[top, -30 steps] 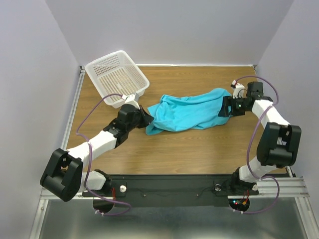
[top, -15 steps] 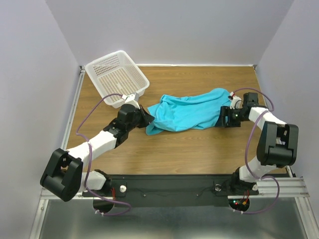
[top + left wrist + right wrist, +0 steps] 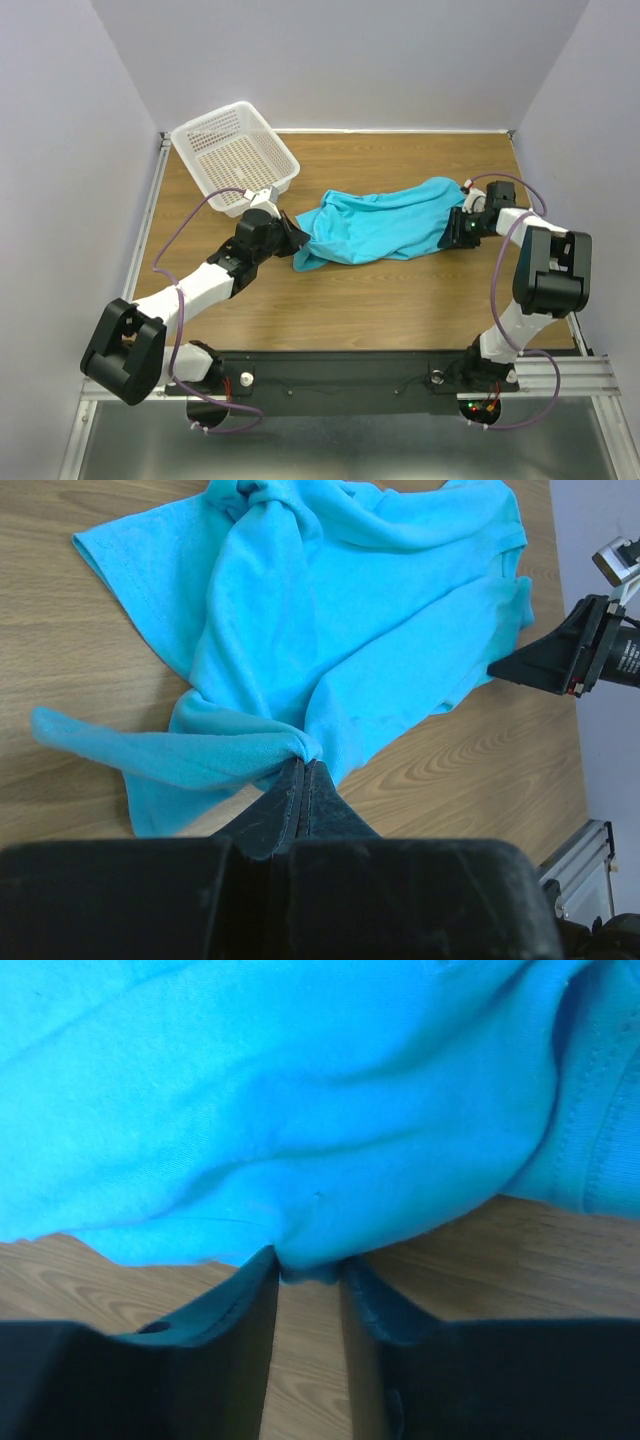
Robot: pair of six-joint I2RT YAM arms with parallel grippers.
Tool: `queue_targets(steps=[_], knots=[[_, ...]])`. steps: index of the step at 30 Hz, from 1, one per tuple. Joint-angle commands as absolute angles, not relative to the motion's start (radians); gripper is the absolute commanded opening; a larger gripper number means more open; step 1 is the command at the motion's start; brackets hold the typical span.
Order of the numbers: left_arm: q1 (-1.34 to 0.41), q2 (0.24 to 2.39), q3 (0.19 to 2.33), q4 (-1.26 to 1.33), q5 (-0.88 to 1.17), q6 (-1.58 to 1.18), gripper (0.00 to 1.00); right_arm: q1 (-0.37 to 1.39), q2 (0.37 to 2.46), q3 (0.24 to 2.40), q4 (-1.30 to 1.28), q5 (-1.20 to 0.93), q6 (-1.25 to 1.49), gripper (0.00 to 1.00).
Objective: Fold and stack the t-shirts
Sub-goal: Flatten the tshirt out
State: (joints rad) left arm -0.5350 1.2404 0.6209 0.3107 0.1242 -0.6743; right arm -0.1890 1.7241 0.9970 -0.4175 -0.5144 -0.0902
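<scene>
wooden table (image 3: 400, 300), pale, perhaps lilac walls (image 3: 350, 60)

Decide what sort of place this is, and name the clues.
Probably a robotics lab test cell: a wooden table boxed in by plain walls, two robot arms bolted at its edge, just a turquoise shirt and white basket.

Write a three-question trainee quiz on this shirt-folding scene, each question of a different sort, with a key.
1. True or false: the left gripper is shut on a bunched fold of the t-shirt.
2. Where does the white basket stand? A) at the far left corner of the table, apart from the shirt; B) on top of the shirt; C) at the near right corner.
3. Fill in: seen from above, the right gripper is at the shirt's ____ end.

Key: 1 true; 2 A; 3 right.
</scene>
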Motion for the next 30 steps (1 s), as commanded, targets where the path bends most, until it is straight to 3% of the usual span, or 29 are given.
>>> queue_targets(steps=[1,2,6,8,18,30], knots=[[-0.532,1.2,0.611,0.364,0.133,-0.675,0.0,-0.187,1.715,0.982,-0.391,-0.469,-0.1,0.29],[-0.532,1.197,0.609,0.364,0.133,-0.675,0.0,-0.187,1.7,0.977,-0.393,-0.465,-0.103,0.19],[-0.534,1.183,0.609,0.357,0.133,-0.67,0.0,-0.187,1.645,0.968,-0.396,-0.443,-0.123,0.05],[-0.534,1.174,0.609,0.351,0.13,-0.667,0.0,-0.187,1.603,0.959,-0.397,-0.439,-0.135,0.03],[-0.532,1.123,0.623,0.319,0.095,-0.644,0.0,-0.187,1.436,0.974,-0.523,-0.422,-0.348,0.01],[-0.529,1.098,0.646,0.226,0.041,-0.578,0.0,-0.187,1.365,1.181,-0.779,-0.247,-0.528,0.01]])
